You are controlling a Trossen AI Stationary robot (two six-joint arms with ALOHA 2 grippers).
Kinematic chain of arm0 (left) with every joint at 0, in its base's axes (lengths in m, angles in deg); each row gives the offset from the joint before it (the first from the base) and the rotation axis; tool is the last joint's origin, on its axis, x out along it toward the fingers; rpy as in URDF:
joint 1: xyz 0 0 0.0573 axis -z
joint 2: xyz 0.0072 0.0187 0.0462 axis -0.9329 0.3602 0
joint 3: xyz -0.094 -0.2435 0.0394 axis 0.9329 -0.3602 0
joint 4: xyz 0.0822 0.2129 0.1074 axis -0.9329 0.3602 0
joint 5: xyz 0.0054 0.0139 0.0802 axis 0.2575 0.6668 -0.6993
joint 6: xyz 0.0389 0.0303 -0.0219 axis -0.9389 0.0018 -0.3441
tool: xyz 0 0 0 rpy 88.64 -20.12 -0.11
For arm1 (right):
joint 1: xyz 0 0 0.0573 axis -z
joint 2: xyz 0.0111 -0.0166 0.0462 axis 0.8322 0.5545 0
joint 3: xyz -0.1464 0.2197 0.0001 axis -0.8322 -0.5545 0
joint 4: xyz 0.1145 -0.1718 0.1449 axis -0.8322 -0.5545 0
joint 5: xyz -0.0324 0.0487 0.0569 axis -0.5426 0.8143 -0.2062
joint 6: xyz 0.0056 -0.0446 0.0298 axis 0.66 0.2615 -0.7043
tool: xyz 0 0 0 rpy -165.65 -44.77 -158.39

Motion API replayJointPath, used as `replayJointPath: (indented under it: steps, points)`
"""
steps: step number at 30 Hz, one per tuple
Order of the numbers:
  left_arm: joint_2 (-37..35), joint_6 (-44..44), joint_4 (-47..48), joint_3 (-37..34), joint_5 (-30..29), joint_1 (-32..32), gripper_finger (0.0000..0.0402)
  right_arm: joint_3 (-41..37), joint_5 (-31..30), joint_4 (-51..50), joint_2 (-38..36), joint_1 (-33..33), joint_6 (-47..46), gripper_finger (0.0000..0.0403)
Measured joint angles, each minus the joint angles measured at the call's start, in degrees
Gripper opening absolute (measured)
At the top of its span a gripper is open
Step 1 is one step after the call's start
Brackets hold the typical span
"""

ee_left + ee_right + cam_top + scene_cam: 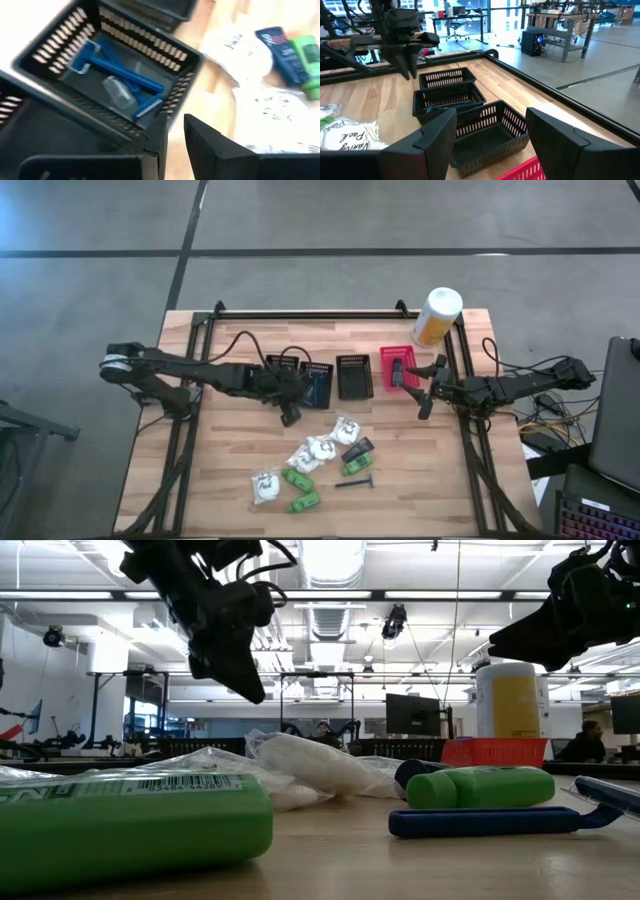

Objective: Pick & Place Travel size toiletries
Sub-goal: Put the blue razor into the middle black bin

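Observation:
The toiletries lie on the near middle of the wooden table: white wrapped lumps (312, 452), green packets (303, 502), a dark sachet (358, 448) and a blue razor (355, 483). Two blue razors (120, 75) lie in a black basket (318, 384). My left gripper (290, 415) hangs above the table just near of that basket, its fingers (210, 150) a narrow gap apart and empty. My right gripper (424, 392) hovers half open and empty beside the red basket (397, 368); its fingers (560, 145) frame the row of baskets.
Two more black baskets (354, 376) (283, 364) stand in the row at mid-table. A tall white-and-yellow canister (437, 315) stands at the far right corner. A black rail frame (310, 313) runs round the table. Cables lie at the right, beside the right arm.

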Motion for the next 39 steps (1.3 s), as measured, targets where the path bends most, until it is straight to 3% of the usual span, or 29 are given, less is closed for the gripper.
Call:
replayJointPath:
  steps: [7, 13, 18, 26, 33, 39]
  points:
    - [0.02, -0.08, -0.49, -0.07, 2.42, 0.49, 0.0067, 0.00, 0.01, -0.01, 0.00, 0.00, -0.01, 0.0221]
    - [0.07, -6.97, -3.41, -0.13, 2.54, 4.07, 0.0067, 0.00, 0.01, -0.01, 0.00, -0.01, 0.01, 0.0222]
    - [0.08, -7.83, -4.16, -0.63, -0.89, 8.24, 0.0067, 0.00, 0.01, 0.00, 0.00, 0.01, 0.00, 0.0237]
    - [5.92, -6.92, -15.36, -2.43, -2.25, 11.87, 0.0067, 0.00, -0.01, 0.01, 0.02, 0.01, 0.00, 0.0265]
    - [14.70, -9.48, -16.43, 5.83, 3.39, 12.07, 0.0067, 0.00, -0.01, -0.01, 0.02, 0.01, 0.01, 0.0288]
    - [18.71, -11.74, -8.70, 15.58, 3.72, 13.32, 0.0067, 0.00, 0.01, -0.01, 0.02, -0.01, 0.00, 0.0309]
